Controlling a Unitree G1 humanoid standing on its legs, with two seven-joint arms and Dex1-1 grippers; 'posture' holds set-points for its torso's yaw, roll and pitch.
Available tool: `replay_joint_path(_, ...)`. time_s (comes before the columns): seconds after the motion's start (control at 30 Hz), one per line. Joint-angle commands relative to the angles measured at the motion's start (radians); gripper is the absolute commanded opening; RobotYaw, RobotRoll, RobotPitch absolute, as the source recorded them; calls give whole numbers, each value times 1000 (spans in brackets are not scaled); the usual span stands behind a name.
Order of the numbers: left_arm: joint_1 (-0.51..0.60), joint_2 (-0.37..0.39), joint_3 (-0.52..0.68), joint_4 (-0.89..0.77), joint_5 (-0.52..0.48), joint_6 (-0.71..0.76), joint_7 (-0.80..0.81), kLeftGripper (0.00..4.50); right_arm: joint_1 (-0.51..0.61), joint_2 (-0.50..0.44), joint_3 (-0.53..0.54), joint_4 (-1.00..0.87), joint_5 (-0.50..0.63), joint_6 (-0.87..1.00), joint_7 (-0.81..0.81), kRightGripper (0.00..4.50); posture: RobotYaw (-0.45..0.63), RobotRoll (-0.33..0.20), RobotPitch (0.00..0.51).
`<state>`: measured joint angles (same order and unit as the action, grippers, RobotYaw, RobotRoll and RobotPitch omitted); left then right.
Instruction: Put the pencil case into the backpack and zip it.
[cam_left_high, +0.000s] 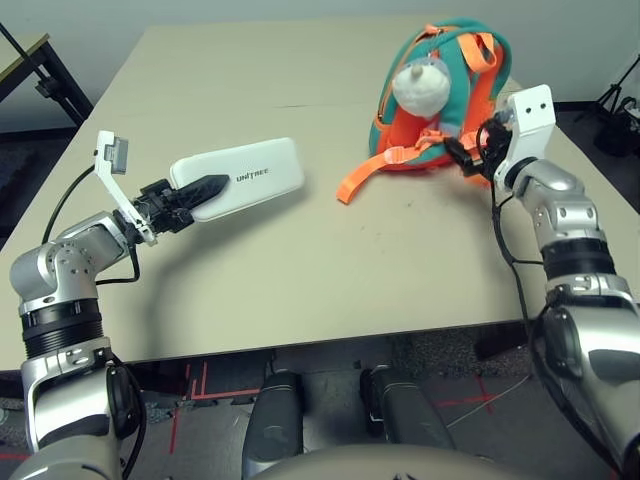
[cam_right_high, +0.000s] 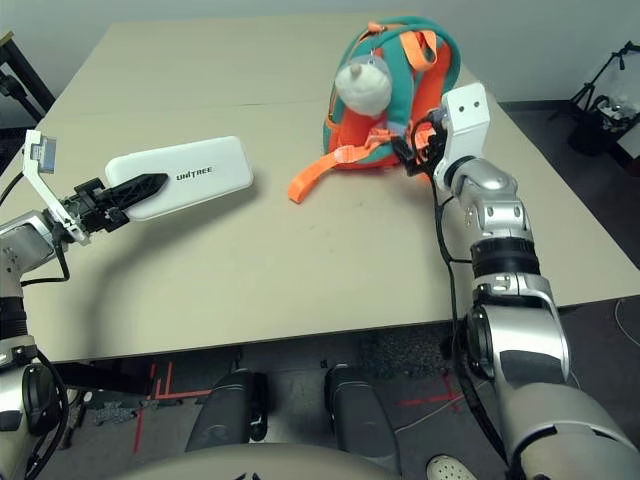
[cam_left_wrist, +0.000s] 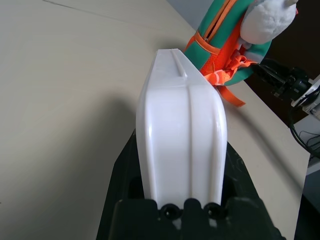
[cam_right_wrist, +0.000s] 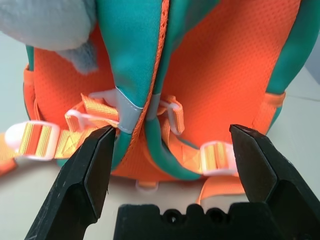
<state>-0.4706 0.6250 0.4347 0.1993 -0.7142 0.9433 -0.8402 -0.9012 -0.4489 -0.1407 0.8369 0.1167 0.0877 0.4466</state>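
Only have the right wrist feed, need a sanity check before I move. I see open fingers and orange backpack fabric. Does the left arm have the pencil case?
Observer: Yes. The left gripper is shut on one end of the pencil case, far out to the left of the backpack.
Operator: Backpack upright or flat?
Observer: Upright on the table, with the plush head facing the robot.
Operator: Where's my right gripper relative to it?
Observer: The right gripper is open at the backpack's lower right side, near the strap buckles.
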Motion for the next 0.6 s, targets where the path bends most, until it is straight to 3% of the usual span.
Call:
replay_joint_path(0.03,-28,2,8,2,-22,-29,-4,1307,-53,11,-4,101,-10,-63,-10,4500,-19,0,54)
replay_joint_path(0.6,-18,1,8,-9,-33,-31,1,1307,-155,73,-66,257,59,-116,43,4500,7,0,61)
